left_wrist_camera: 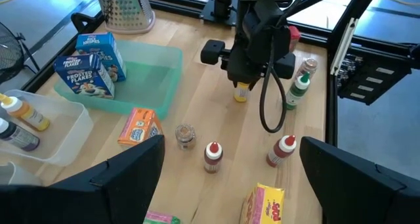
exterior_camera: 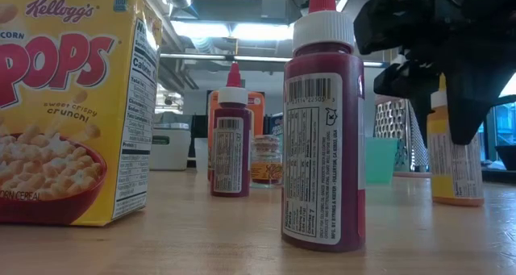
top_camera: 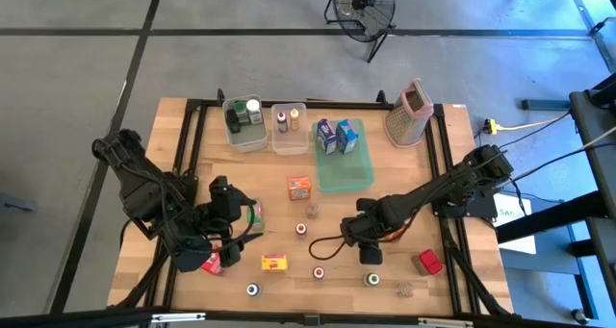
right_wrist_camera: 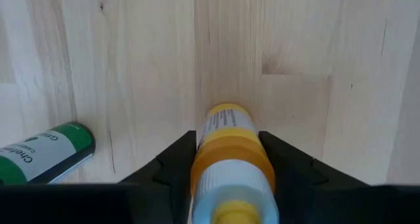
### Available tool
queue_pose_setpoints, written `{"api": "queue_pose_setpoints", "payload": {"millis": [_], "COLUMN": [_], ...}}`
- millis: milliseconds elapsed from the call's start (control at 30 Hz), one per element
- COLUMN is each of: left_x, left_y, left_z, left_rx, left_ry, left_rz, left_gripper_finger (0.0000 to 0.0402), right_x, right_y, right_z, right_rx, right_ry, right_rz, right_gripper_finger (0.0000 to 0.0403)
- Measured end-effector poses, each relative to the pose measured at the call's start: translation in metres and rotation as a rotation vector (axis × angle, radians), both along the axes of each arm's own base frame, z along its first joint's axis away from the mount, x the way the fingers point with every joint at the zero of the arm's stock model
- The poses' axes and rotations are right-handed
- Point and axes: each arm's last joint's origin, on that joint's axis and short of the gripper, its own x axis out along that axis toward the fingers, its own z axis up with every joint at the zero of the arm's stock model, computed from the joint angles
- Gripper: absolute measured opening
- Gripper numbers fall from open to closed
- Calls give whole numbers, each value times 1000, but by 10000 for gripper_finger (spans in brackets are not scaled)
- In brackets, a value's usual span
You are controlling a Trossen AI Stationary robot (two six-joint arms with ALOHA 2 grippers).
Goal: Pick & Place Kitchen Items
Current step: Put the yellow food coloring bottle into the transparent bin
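Right gripper [right_wrist_camera: 226, 161] clamps a yellow bottle [right_wrist_camera: 228, 152] standing on the table [right_wrist_camera: 131, 66] near the front-right, a green-capped bottle [right_wrist_camera: 46, 152] just beside it. Left gripper [left_wrist_camera: 230, 178] spread wide (front-left, holding nothing).

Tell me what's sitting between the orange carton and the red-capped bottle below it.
In the high view, a small clear jar stands between the orange carton and the red-capped bottle.

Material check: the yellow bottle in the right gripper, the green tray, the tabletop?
Yellow bottle: looks like smooth plastic with a paper label, held between the right gripper's fingers. Green tray: translucent plastic, slightly glossy. Tabletop: light wood, visible grain and plank seams, matte.
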Motion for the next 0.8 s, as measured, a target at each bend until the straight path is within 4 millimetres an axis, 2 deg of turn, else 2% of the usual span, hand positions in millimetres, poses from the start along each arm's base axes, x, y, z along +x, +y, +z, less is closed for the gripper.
{"api": "queue_pose_setpoints", "payload": {"millis": [233,367,600,800], "left_x": [0,0,-1,-4], "left_y": [0,0,-1,-5], "left_z": [0,0,0,0], "left_rx": [0,0,-10,-28], "left_ry": [0,0,10,13], "left_rz": [0,0,-14,-31], "left_gripper_finger": [349,349,349,349], "right_x": [-1,2,8,15], "right_y": [1,4,6,-9], "right_z": [3,18,69,125], "right_rx": [45,83,113,125], "right_ry": [39,67,104,72], "right_rz": [9,16,45,31], "right_gripper_finger": [143,141,144,144]}}
